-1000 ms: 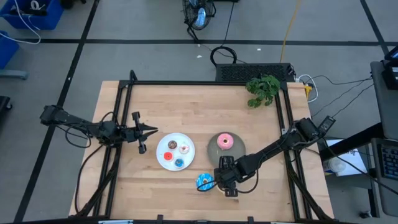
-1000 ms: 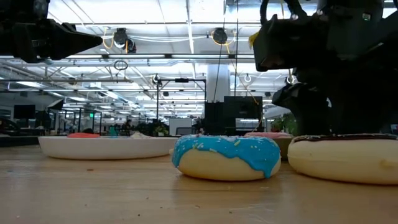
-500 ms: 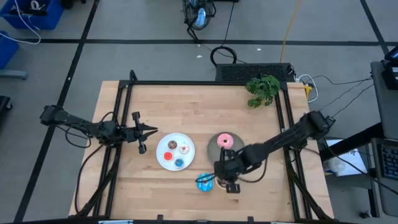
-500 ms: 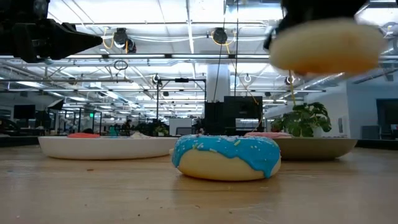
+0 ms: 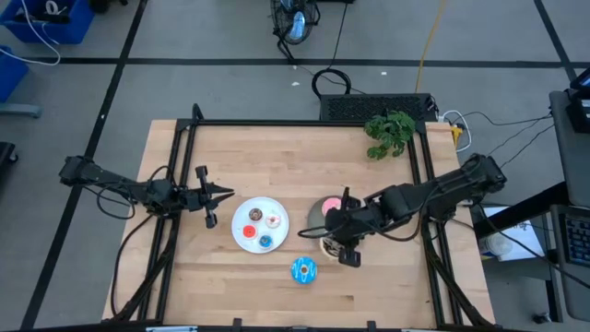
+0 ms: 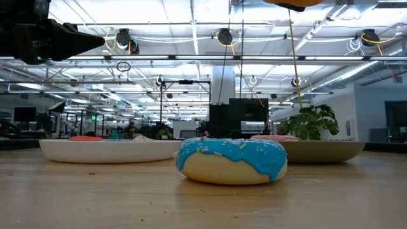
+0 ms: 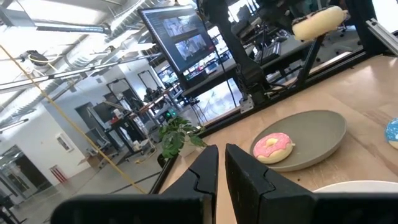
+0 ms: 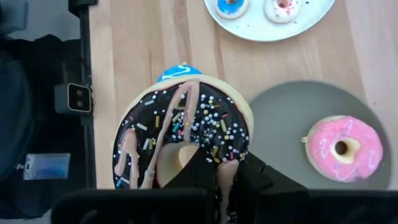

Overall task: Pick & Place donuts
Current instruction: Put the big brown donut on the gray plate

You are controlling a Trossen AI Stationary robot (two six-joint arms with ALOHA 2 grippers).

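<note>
A brown sprinkled donut point(image 8: 183, 134) hangs in the air over the near edge of the grey plate point(image 5: 316, 218), with my right gripper point(image 5: 337, 238) shut on it. A pink-iced donut point(image 5: 332, 206) lies on that plate. The blue donut point(image 5: 304, 269) rests flat on the table near the front edge. Four tiny donuts point(image 5: 261, 226) lie on the white plate point(image 5: 241, 214). My left gripper point(image 5: 224, 194) waits shut above the table, left of the white plate. My right gripper holds the brown donut by one side of its ring point(image 8: 227, 163). One finger point(image 8: 198, 163) stands in the hole and the other point(image 8: 250, 177) outside the rim. The fingers come from above, pointing down. The donut hangs clear of table and plate, icing up, roughly level point(image 7: 317, 22).
A green plant point(image 5: 389, 132) and a black box point(image 5: 373, 108) sit at the table's far right. Black frame rails point(image 5: 184, 184) run along the left and right sides. Bare wood lies along the near edge, on both sides of the blue donut.
My right gripper has taken hold of the brown donut on the table just right of the blue donut. It has lifted the donut clear and carried it up and toward the far edge, over the grey plate's near rim. The blue donut has stayed put.
</note>
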